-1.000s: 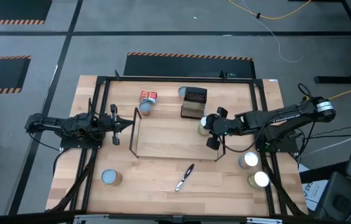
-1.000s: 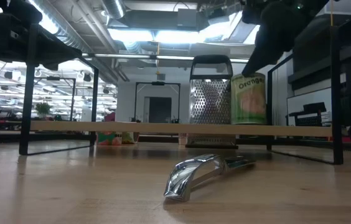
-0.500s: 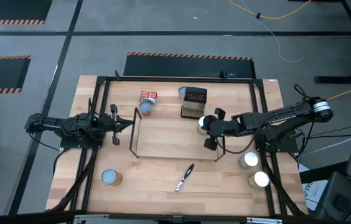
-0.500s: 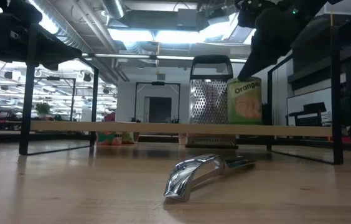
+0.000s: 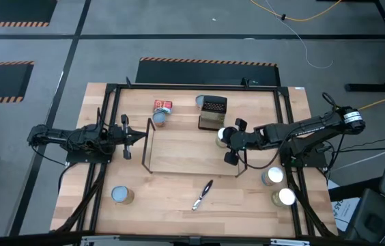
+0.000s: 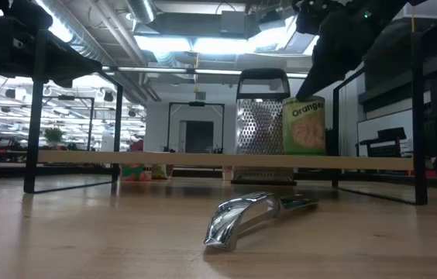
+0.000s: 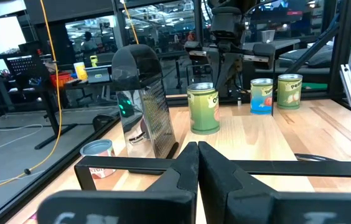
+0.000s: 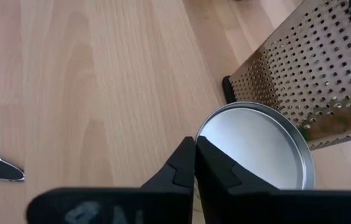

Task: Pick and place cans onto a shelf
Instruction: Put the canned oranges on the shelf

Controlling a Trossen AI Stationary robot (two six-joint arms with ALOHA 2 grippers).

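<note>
A green-labelled can stands upright on the right end of the shelf, a light board in a black wire frame. Its silver top shows in the right wrist view. My right gripper comes down slanting from the table's right and is shut at the can's rim. My left gripper waits shut and level at the shelf's left end, touching nothing. Other cans stand on the table at the far side, near right and near left. My right gripper has the can's top rim between its fingertips, on the side facing the arm. One finger seems to be outside the wall and one on the lid. The fingers slant down from the table's right. The can stands upright with its bottom on the shelf board.
A perforated metal grater stands just beyond the held can, close to it. A shiny metal tool lies on the table in front of the shelf. The black outer frame rings the tabletop. The shelf board left of the can is bare.
The can in my right gripper has shifted slightly toward the table's left and sunk a little, coming to stand on the shelf board. In the last half second nothing has moved.
</note>
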